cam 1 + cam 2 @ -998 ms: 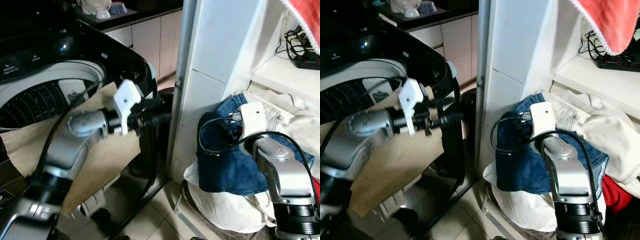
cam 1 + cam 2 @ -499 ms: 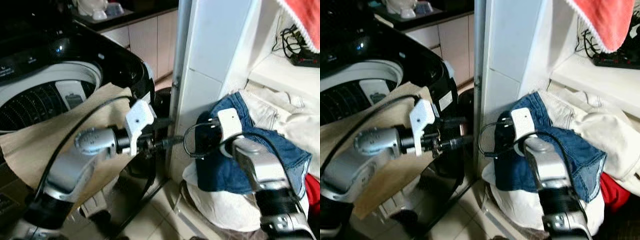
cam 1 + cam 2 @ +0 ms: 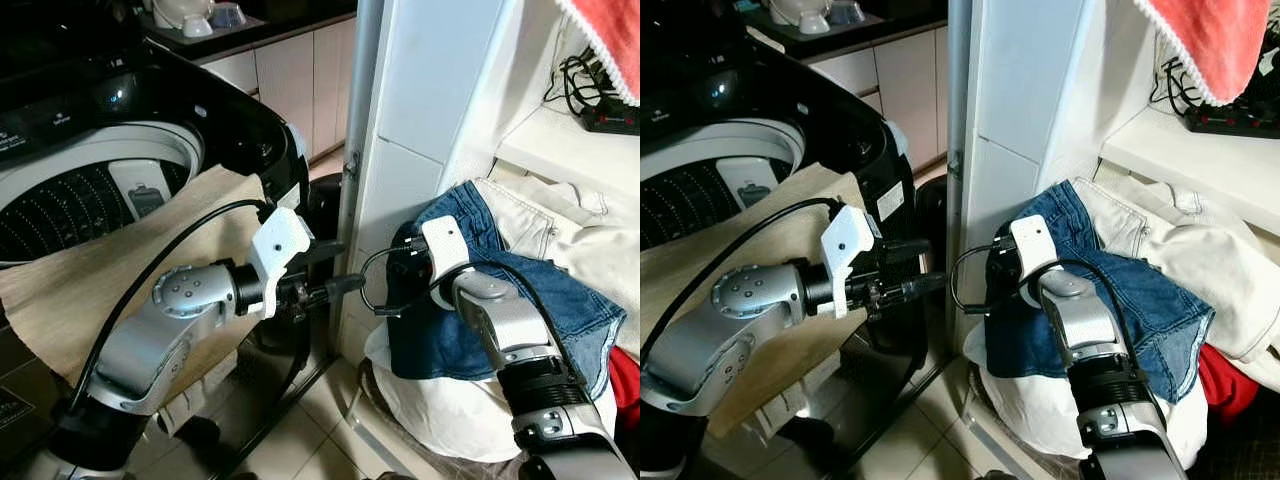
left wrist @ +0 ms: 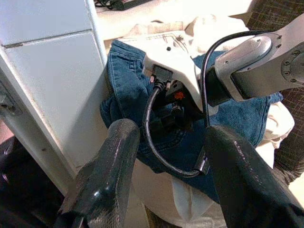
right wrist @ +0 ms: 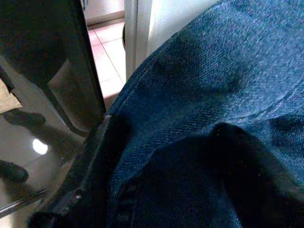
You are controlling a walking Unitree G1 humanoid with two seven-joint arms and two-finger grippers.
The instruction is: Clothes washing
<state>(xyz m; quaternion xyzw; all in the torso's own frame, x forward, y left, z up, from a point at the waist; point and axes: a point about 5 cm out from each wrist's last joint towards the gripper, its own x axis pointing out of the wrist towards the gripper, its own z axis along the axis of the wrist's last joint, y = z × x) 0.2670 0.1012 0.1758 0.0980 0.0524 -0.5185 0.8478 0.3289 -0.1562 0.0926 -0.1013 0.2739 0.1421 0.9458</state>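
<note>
1. Beside the white pillar, on top of a heap of laundry, lies a pair of blue jeans.
2. Under the jeans sits a white bag on the tiled floor; cream clothes lie just behind them, and a bit of red cloth shows at the far right.
3. The right pincer is pushed into the jeans at their edge nearest the pillar. Its wrist view has denim bunched around the black fingers, so I cannot tell whether they are apart or pressed together.
4. The left pincer reaches across from the washer side toward the pillar and the jeans, apart from both. Its two fingers stand spread wide with nothing between them.
5. In the left wrist view the right arm's white wrist housing and a looping black cable lie over the jeans.
6. To the robot's left stands a black top-loading washer with its lid up and the drum exposed.
7. A tan cloth hangs over the washer's front rim, partly behind the left arm.
8. Above the heap a white shelf carries a black power strip with cords, and a red towel hangs at the top right corner.
9. Behind the washer, a dark counter holds white dishes.
</note>
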